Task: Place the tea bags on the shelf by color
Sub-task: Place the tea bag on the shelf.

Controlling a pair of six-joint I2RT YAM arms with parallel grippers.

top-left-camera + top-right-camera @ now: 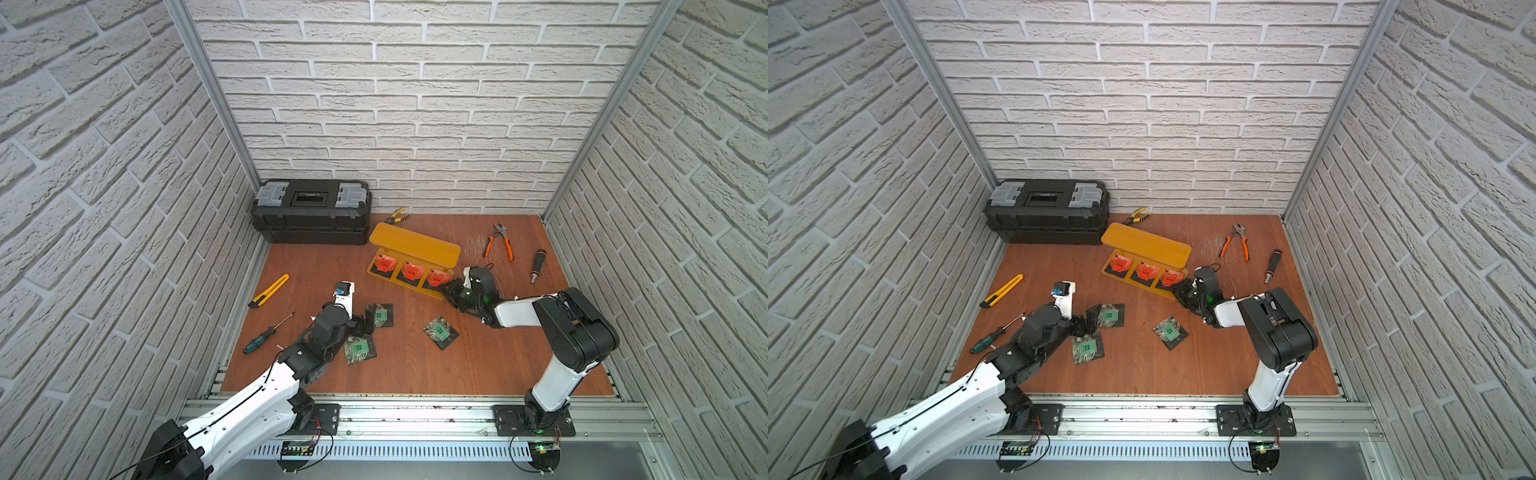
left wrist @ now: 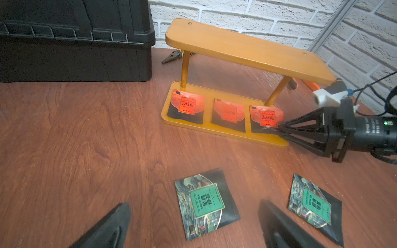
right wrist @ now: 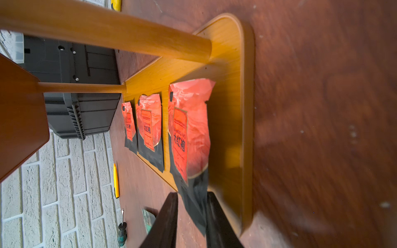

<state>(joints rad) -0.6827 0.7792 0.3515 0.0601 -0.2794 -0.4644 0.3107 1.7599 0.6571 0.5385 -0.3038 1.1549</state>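
Halfway: three red tea bags [image 1: 410, 270] on the shelf [image 1: 415, 245] bottom board, right gripper [image 3: 192, 194] slightly parted around the end one's corner. Three green tea bags [image 1: 439, 331] wait around the middle of the worktop [image 1: 332, 270], left gripper [image 2: 194, 204] spread wide beside them.

Tea bags [image 2: 186, 106] are red-orange or mottled green.

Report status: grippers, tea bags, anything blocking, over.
Left gripper open above a green bag. Right gripper jaws parted around end red bag, lower tier of shelf. Three red bags shelved, three green bags on table. Top tier bare, nothing blocking.
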